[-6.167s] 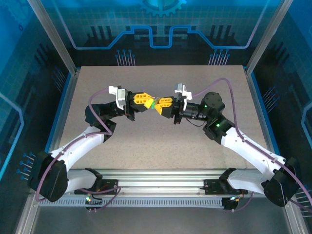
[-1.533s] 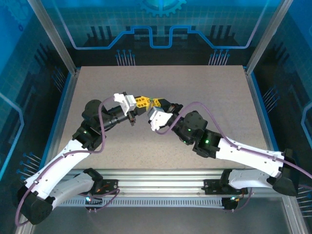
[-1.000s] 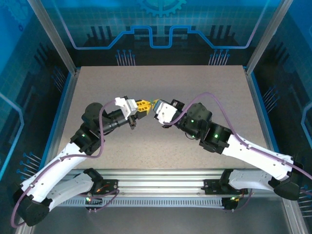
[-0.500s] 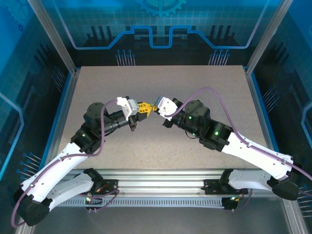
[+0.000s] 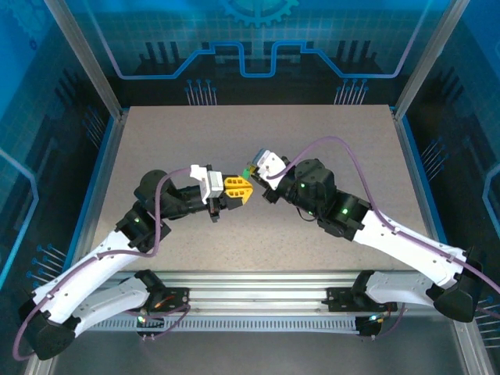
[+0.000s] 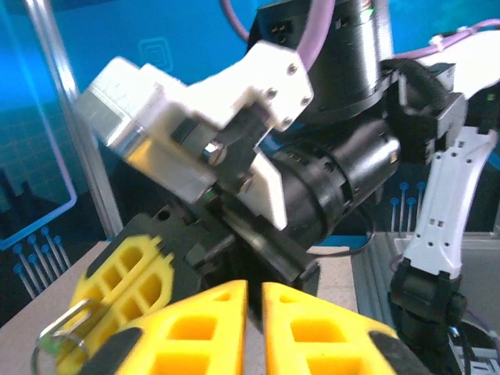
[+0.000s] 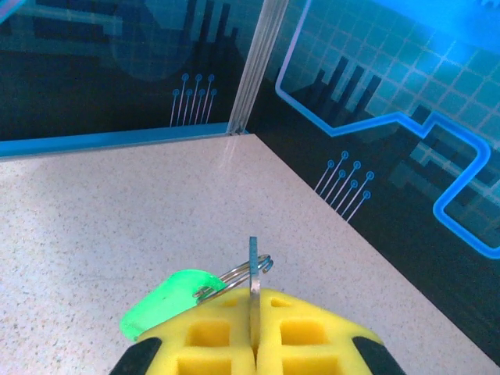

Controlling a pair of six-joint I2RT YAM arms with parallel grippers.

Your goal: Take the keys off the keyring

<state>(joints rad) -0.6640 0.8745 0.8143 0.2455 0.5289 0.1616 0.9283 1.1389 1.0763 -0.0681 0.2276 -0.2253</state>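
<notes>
My right gripper [image 7: 255,295] is shut on a flat metal key [image 7: 253,258], seen edge-on between its yellow fingers. A wire keyring [image 7: 264,267] is threaded on the key and carries a green tag [image 7: 164,303] hanging to the left. From above, the right gripper [image 5: 252,173] is held above the table's middle with the green tag [image 5: 247,170] at its tip. My left gripper [image 5: 242,190] sits just in front of it and apart from it. In the left wrist view the left gripper [image 6: 255,293] shows a narrow gap with nothing in it, and the keyring [image 6: 55,340] hangs by the right gripper's fingers [image 6: 117,273].
The speckled table [image 5: 258,234] lies under both arms, walled by blue panels and aluminium posts [image 5: 117,117] at its corners. The two arms bend inward, and their wrists nearly meet over the table's middle.
The left gripper has let go, parted its jaws slightly and pulled back toward the near side. The right gripper still holds the key with the ring and tag.
</notes>
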